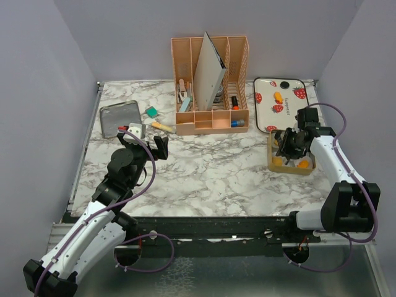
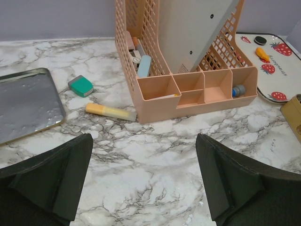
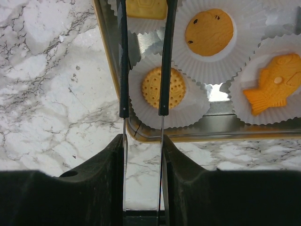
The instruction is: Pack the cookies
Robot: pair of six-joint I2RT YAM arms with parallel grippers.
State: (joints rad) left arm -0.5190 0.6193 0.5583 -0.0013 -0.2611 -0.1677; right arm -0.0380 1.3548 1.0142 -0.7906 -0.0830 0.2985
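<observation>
Nearest the lens, black finger housings of the right gripper (image 3: 144, 28), with two thin blades running parallel up out of frame, a narrow slot between. Tips cut off at the top edge, so no telling whether pinched on anything. Under the blades, a gold-rimmed tin (image 3: 107, 52) lined with white paper cups (image 3: 188, 110), on the marble table (image 3: 51, 94). In the cups, cookies (image 3: 209, 32), one apiece: a round speckled one, a round dotted one (image 3: 178, 89) partly behind the right blade, a fish-shaped one (image 3: 275, 84), a square one (image 3: 146, 7) between the blades at the top edge. One more orange piece (image 1: 278, 97) on the strawberry-print tray (image 1: 266, 120) just behind the tin. Left gripper (image 2: 143, 183) spread wide, holding nothing, above bare marble in front of the peach desk organiser (image 2: 197, 89), well apart from the tin.
</observation>
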